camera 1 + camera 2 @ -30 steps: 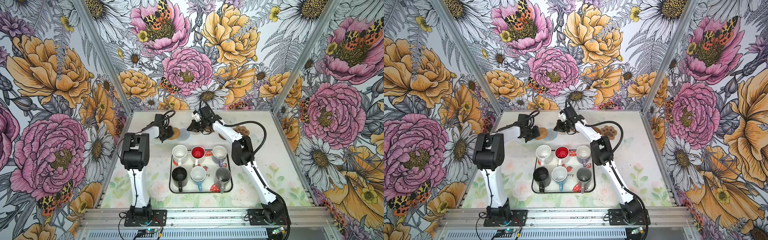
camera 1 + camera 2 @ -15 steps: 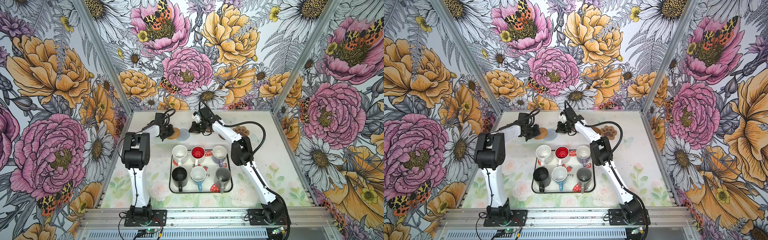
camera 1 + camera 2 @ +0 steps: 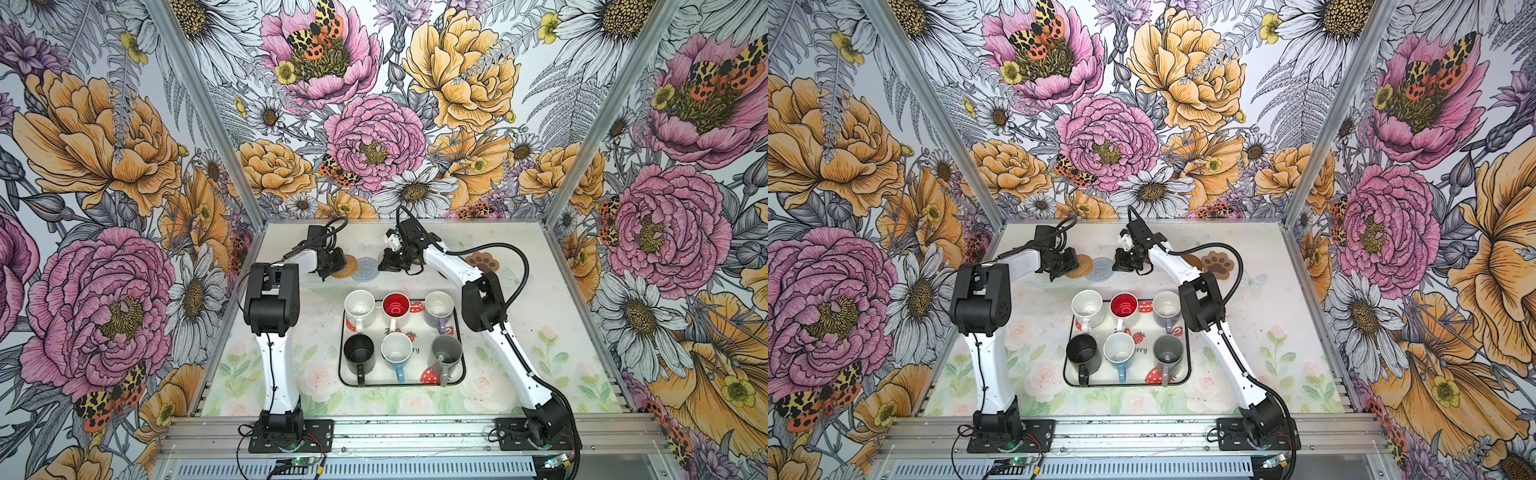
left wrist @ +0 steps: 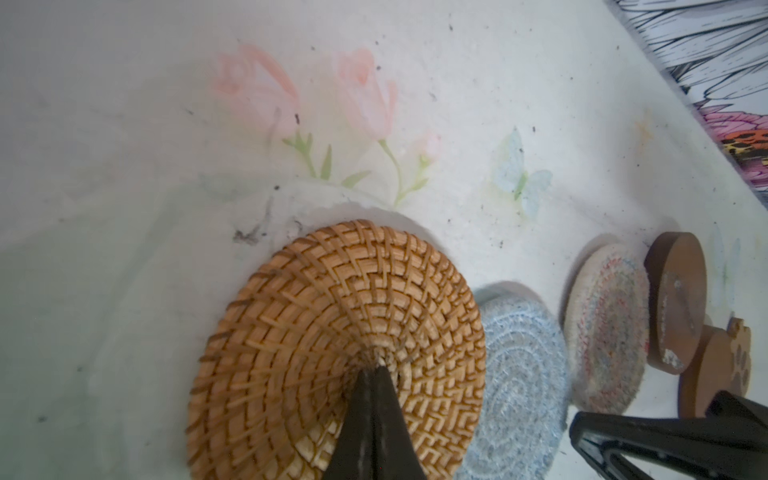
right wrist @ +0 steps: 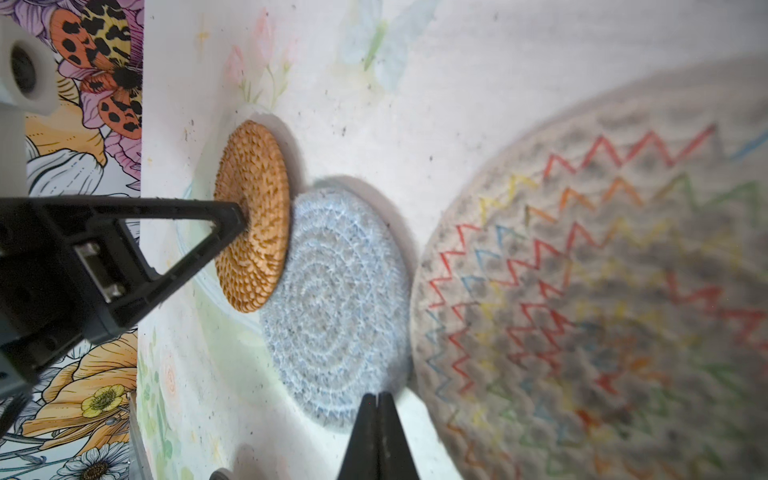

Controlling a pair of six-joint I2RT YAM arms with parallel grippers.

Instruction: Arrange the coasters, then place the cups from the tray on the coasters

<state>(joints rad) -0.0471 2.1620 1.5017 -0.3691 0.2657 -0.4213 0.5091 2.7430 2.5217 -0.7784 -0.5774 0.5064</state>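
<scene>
Left gripper [image 4: 376, 376]: my jaws are clenched with nothing between them. The joined tips press on the middle of the rattan coaster [image 4: 332, 324].

Right gripper [image 5: 378, 401]: clenched as well, and empty. My tips sit at the rim of the blue-grey woven coaster [image 5: 336, 307], on the side facing the zigzag-stitched coaster [image 5: 602, 299] (I cannot tell whether they touch the weave).

Rattan coaster: lies flat on the far part of the floral table [image 3: 540, 316], at the left end of the coaster row. Its rim is against the blue-grey woven coaster's rim.

Coaster row: in both top views it runs from left to right as rattan, then blue-grey. My right gripper hides the zigzag one there. After that come a brown disc coaster [image 3: 1192, 261], half behind my right arm, and the paw-shaped coaster [image 3: 1217, 262] just beside it.

Tray [image 3: 380, 376]: sits in the middle of the table between my two arms, nearer my bases than the coasters and well apart from them.

Far row on the tray: white mug [image 3: 360, 303], red-lined mug [image 3: 395, 304], lavender mug [image 3: 439, 303].

Near row on the tray: black mug [image 3: 359, 348], light blue mug [image 3: 396, 348], grey mug [image 3: 446, 348].

Mugs: all six stand upright on the tray, handles toward the near edge. No coaster carries one.
</scene>
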